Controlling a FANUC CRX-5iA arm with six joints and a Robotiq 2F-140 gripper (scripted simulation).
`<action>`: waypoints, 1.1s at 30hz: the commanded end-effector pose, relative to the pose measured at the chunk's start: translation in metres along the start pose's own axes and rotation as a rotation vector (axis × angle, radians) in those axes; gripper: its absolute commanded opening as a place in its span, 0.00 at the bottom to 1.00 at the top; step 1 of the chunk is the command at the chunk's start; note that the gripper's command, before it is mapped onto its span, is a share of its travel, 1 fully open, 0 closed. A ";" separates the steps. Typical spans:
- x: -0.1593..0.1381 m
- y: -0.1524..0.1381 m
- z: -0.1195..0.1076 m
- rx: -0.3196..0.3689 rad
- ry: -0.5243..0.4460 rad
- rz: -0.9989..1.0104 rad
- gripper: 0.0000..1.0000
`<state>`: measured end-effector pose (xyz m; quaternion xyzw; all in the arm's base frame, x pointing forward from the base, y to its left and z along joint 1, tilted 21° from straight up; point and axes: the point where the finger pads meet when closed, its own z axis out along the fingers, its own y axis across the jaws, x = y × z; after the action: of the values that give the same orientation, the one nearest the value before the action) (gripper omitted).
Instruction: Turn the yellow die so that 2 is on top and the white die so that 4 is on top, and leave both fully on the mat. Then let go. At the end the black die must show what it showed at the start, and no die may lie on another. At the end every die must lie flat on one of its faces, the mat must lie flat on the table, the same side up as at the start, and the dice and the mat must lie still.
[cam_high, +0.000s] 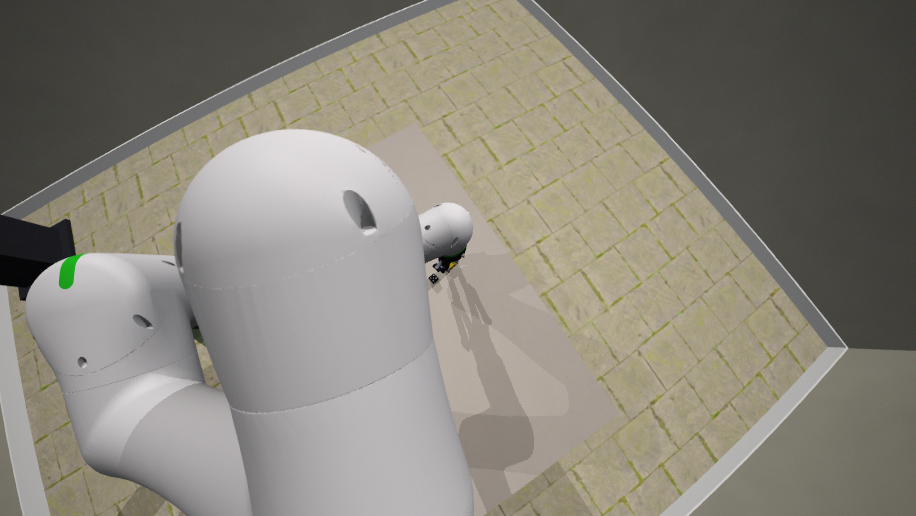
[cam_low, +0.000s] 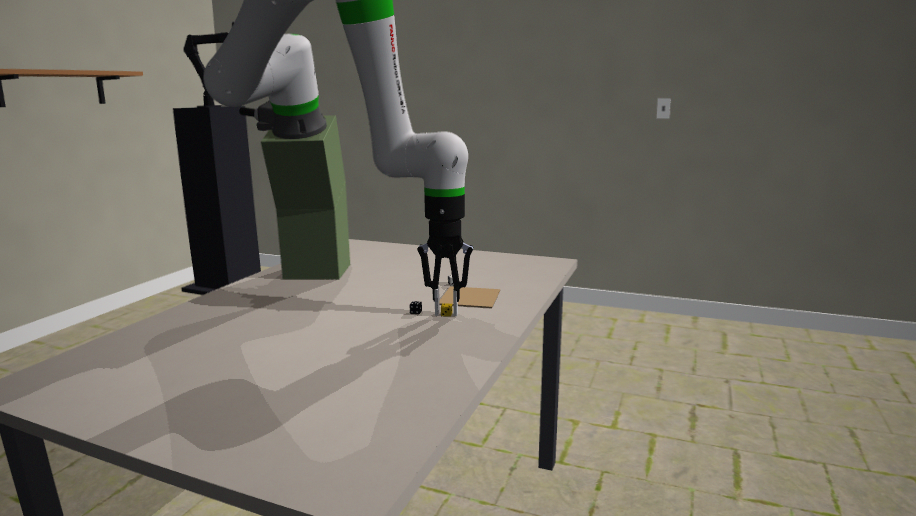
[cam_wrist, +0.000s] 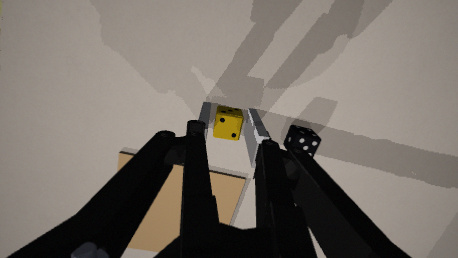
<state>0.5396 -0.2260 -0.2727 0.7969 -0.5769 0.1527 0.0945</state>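
Tan mat (cam_wrist: 227, 192) lies nearest, in the lower left of the wrist frame, under the black links of the gripper (cam_wrist: 228, 109). A little farther, at the centre, the yellow die (cam_wrist: 229, 124) sits flat on the table (cam_wrist: 75, 75), just off the mat edge. The jaws stand partly open around it, a thin gap on each side, and grip nothing yet. To do this step well, I think the fingers should close evenly on two opposite side faces, low and centred, so the die does not twist. The black die (cam_wrist: 302, 141), right of centre and just beside the right finger, must not be touched. The exterior view shows the white die in part. I cannot read for sure which face is up.
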 end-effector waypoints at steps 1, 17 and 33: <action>0.000 0.000 0.000 0.000 0.000 0.000 0.25; 0.000 0.000 0.000 0.000 0.000 0.000 0.13; 0.000 0.000 0.000 0.000 0.000 0.000 0.13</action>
<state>0.5397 -0.2260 -0.2726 0.7969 -0.5768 0.1528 0.0944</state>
